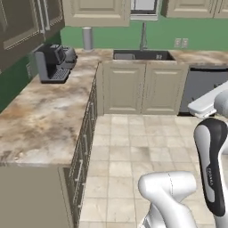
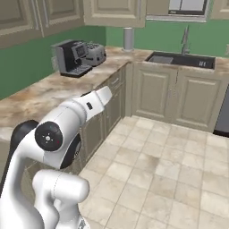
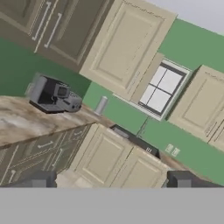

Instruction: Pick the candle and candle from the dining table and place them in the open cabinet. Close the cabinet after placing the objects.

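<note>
Candles are not to be seen from where the robot stands, so their place cannot be told. The hand (image 3: 109, 179) is spread wide and holds nothing, aimed across the kitchen at the sink (image 1: 141, 55) and the coffee machine (image 1: 52, 63) on the marble surface (image 1: 44, 116). Judging by this, the search step is in hand: the base must drive to find the dining table.

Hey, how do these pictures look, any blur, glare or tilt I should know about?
Left base view: even flat light, soft rendering, faint shadow beside the coffee machine. Right base view: same lighting, no glare on the counter. Hand view: the room is rolled, so the window sits slanted; the fingers look blurry.
</note>
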### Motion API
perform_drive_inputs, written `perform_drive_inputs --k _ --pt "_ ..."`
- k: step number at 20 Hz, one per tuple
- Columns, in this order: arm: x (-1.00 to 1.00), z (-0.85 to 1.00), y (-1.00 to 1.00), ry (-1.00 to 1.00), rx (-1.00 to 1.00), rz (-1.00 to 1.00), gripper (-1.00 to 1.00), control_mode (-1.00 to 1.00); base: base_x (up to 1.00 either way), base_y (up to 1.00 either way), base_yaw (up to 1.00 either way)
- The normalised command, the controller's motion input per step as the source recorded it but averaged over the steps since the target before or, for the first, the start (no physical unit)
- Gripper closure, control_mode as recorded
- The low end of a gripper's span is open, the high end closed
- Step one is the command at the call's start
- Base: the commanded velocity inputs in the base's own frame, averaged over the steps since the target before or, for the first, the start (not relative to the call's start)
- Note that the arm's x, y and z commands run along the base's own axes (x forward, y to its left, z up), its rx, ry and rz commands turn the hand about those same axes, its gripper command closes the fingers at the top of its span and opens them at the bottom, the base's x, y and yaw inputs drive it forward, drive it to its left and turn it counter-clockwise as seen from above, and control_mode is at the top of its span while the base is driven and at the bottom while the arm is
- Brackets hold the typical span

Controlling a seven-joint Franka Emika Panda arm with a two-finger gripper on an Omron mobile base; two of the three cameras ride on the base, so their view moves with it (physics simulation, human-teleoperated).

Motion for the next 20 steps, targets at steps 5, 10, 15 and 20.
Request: perform_drive_inputs --k 5,10,15,20 --pt "0.0 0.0 0.0 0.0 0.0 0.0 -1.0 1.0 -0.96 0.09 -0.33" --pt "0.0 0.0 0.0 0.0 0.0 0.0 -1.0 1.0 -0.89 0.05 -0.31" --pt "0.0 0.0 0.0 0.0 0.0 0.0 -1.0 1.0 -0.88 0.03 -0.31" --pt "0.0 0.0 0.0 0.0 0.0 0.0 -1.0 1.0 -0.85 0.01 -0.29"
